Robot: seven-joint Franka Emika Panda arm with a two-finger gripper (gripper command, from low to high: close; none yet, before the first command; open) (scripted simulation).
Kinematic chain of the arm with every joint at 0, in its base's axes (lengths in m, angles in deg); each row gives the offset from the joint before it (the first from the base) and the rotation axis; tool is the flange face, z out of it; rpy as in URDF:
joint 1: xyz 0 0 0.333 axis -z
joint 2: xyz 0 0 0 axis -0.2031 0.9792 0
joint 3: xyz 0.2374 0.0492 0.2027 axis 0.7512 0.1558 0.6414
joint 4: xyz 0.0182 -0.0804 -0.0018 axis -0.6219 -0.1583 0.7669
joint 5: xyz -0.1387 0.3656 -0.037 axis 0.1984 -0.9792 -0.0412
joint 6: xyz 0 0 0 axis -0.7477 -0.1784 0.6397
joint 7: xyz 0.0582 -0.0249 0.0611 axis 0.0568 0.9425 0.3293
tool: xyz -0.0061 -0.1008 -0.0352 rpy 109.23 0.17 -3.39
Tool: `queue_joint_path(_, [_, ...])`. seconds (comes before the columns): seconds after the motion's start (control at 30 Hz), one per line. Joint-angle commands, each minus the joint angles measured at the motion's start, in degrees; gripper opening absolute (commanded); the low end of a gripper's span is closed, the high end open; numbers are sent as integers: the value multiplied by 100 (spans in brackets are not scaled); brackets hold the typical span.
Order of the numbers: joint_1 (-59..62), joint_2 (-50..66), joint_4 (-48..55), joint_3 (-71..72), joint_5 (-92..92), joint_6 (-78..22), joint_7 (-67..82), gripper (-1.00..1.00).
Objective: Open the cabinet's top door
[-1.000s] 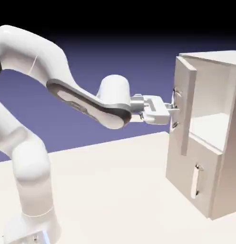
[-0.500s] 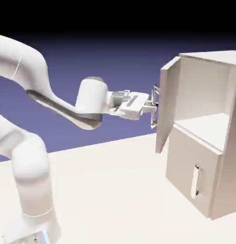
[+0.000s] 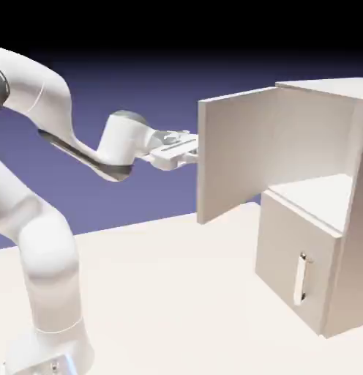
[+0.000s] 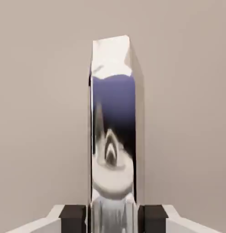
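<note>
On a pale table against a blue-violet backdrop, the cabinet (image 3: 316, 220) stands at right. Its top door (image 3: 236, 157), stiff and hinged, hangs wide open; the gripper (image 4: 113, 218) is clamped on the slick bar handle (image 4: 114, 123), the best hold.

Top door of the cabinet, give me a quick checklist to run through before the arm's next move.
1. Gripper shut on the door handle: ok, the silver bar sits between both dark finger pads in the hand view.
2. Top door swung well clear of the cabinet: ok, the upper compartment stands open.
3. Lower door shut, its small handle untouched: ok.
4. Door at the limit of its hinge: cannot tell.
5. Grip point in the exterior view: cannot tell, the open panel hides the fingertips.
6. Arm clear of the cabinet body: ok.
</note>
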Motion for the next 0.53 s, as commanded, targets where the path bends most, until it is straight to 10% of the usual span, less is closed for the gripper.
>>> queue_joint_path(0.0, [36,156,150,140,-116,-244,-27,-100])
queue_joint_path(0.5, [229,3033,2695,1489,-812,-3930,-955,-100])
